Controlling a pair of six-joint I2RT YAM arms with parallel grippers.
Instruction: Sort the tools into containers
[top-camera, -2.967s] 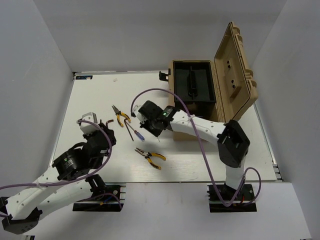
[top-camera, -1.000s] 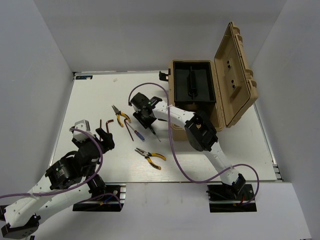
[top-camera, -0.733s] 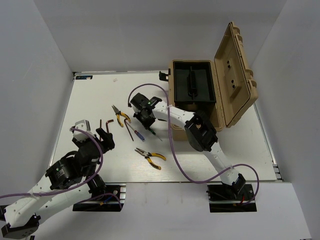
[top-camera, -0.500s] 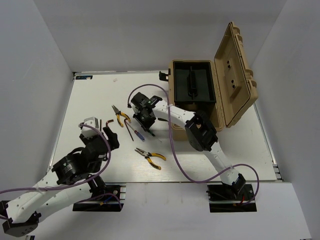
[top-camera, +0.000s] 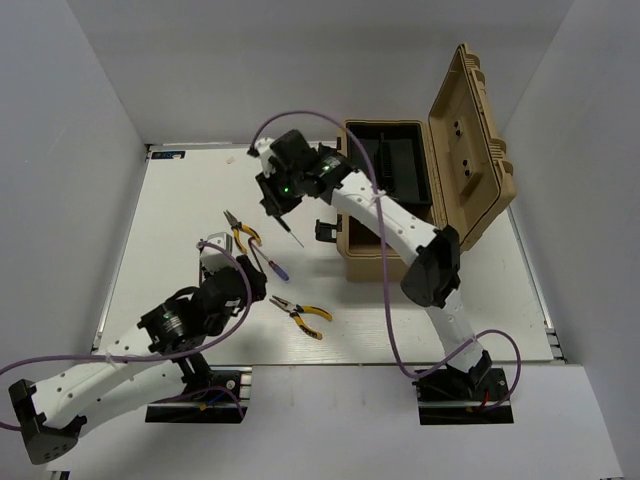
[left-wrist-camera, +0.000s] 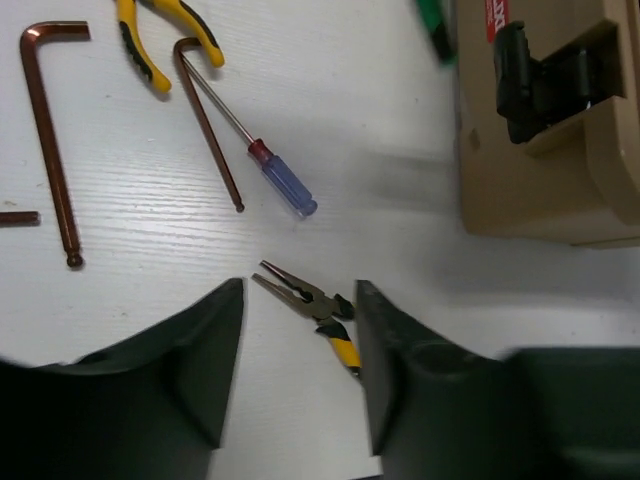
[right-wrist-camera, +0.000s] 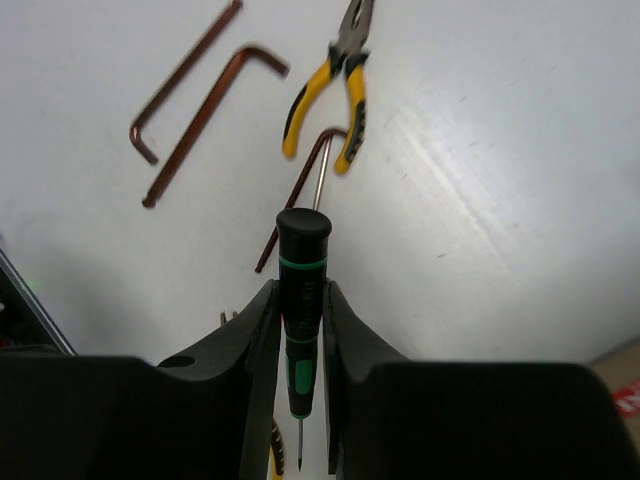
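My right gripper (top-camera: 281, 203) is shut on the green/black-handled screwdriver (top-camera: 290, 228) and holds it in the air left of the tan toolbox (top-camera: 362, 262), tip down. In the right wrist view the screwdriver (right-wrist-camera: 300, 285) is clamped between the fingers (right-wrist-camera: 262, 320). My left gripper (left-wrist-camera: 300, 335) is open to the left of one pair of yellow-handled pliers (left-wrist-camera: 318, 305), which also shows in the top view (top-camera: 301, 315). The other pliers (top-camera: 240, 233), the blue/red screwdriver (left-wrist-camera: 278, 183) and dark hex keys (left-wrist-camera: 48, 130) (left-wrist-camera: 207, 112) lie on the table.
The toolbox lid (top-camera: 472, 140) stands open at the right, with a black tray (top-camera: 392, 165) inside. A black latch (left-wrist-camera: 540, 75) juts from the box's left side. White walls enclose the table on three sides.
My right gripper has lifted the green/black screwdriver off the table and moved up and back. My left arm has swung right, toward the near pliers.
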